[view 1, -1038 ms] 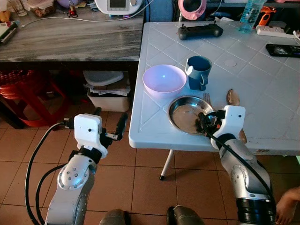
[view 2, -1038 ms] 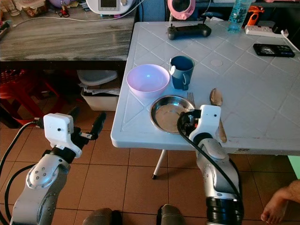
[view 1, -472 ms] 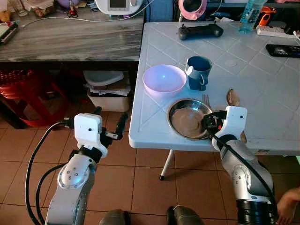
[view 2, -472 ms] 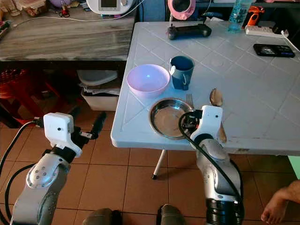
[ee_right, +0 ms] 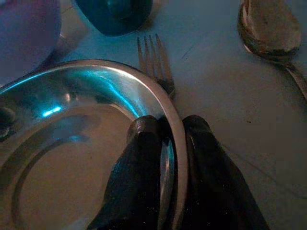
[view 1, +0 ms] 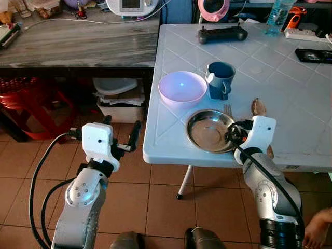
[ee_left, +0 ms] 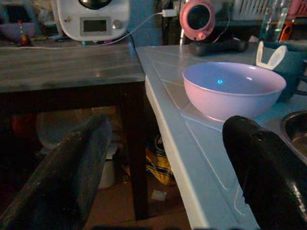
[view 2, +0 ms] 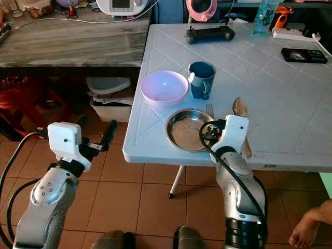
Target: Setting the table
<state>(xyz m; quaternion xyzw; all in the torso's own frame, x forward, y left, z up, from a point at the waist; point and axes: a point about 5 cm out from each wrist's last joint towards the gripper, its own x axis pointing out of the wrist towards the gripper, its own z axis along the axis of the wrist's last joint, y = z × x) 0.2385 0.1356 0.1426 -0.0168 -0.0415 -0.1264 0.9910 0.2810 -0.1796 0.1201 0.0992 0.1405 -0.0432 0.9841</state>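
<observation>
Right gripper (ee_right: 165, 143) pinches the near right rim of the steel plate (view 1: 207, 130), one finger inside, one outside. The plate lies at the white table's (view 1: 290, 88) front edge, beside the fork (ee_right: 154, 60) and spoon (ee_right: 268, 28), before the pink bowl (view 1: 182, 87) and blue mug (view 1: 220, 79). Left gripper (view 1: 120, 139) hovers off the table, fingers spread.

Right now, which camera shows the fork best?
The right wrist view: the silver metal fork shows its tines clearly, its lower end passing under the steel plate's rim. Both eye views show small tines above the plate.
</observation>
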